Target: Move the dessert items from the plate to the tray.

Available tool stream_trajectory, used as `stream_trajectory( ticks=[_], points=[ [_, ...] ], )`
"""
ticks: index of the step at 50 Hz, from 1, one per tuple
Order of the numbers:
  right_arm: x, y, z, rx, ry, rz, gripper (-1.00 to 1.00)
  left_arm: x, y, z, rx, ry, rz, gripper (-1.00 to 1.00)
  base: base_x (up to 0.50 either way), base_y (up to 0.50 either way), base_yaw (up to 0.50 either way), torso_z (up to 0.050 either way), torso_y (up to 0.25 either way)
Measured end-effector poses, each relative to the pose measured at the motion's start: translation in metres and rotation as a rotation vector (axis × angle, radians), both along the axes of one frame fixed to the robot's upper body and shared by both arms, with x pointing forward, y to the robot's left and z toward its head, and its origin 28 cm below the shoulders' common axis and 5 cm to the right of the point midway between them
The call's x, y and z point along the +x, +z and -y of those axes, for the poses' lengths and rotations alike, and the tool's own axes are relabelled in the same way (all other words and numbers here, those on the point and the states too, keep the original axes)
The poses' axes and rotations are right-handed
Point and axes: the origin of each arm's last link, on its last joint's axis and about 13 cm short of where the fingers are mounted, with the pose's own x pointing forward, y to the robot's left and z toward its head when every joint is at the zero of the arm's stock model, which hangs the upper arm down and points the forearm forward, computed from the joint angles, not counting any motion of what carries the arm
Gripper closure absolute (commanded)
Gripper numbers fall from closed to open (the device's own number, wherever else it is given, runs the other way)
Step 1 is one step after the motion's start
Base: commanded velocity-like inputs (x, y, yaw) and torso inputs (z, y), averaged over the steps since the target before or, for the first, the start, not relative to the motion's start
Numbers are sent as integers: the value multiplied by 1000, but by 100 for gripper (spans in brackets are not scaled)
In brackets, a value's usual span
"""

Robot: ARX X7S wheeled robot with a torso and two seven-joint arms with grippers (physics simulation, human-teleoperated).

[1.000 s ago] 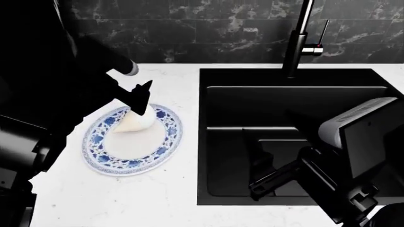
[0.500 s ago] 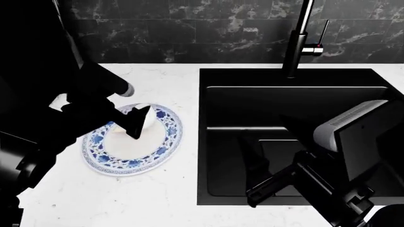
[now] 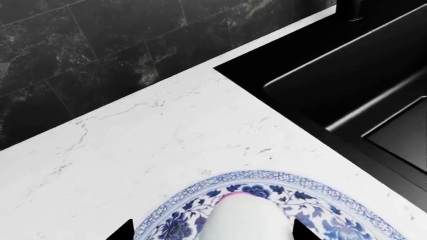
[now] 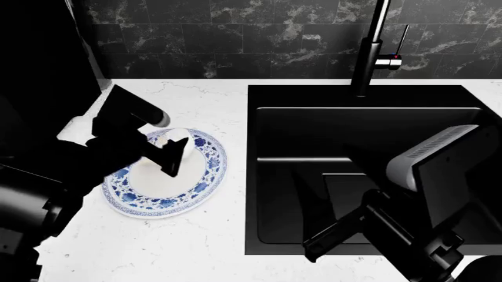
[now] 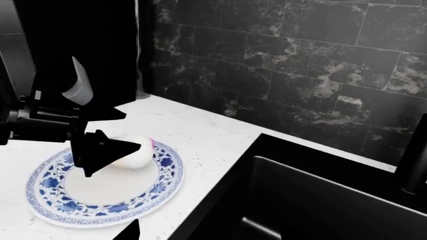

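One dessert item (image 3: 243,219), a white rounded scoop with a pink fleck, lies on the blue-and-white patterned plate (image 3: 175,220). My left gripper (image 3: 213,233) is open, with a black fingertip on either side of the scoop and a gap left only on the left side in the left wrist view. In the head view the left gripper (image 4: 174,155) covers the item over the plate (image 4: 208,170). The right wrist view shows the scoop (image 5: 138,151) just behind the left gripper (image 5: 107,150). My right gripper (image 4: 312,217) hangs open and empty over the sink. The tray is out of view.
A deep black sink (image 4: 259,94) fills the right half of the white marble counter (image 4: 196,247), with a black faucet (image 4: 368,53) at its back edge. A dark tiled wall (image 4: 235,35) runs behind. The plate sits close to the sink's left rim.
My left gripper has come forward and down over the plate, from behind the dessert item to astride it. The right arm has shifted only slightly.
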Motion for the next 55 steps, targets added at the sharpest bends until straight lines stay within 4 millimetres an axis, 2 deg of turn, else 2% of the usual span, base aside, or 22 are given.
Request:
stream_trajectory(
  ticks=[21, 54, 55],
  points=[
    [0, -2, 0, 1, 3, -8, -100, 2, -13, 3, 1, -16, -47, -100, 0, 0, 0, 0, 0],
    [0, -4, -1, 12, 1, -17, -100, 3, -24, 4, 12, -20, -81, -100, 0, 0, 0, 0, 0],
    [0, -4, -1, 12, 0, -18, -100, 3, -24, 4, 12, -21, -82, 100, 0, 0, 0, 0, 0]
  ],
)
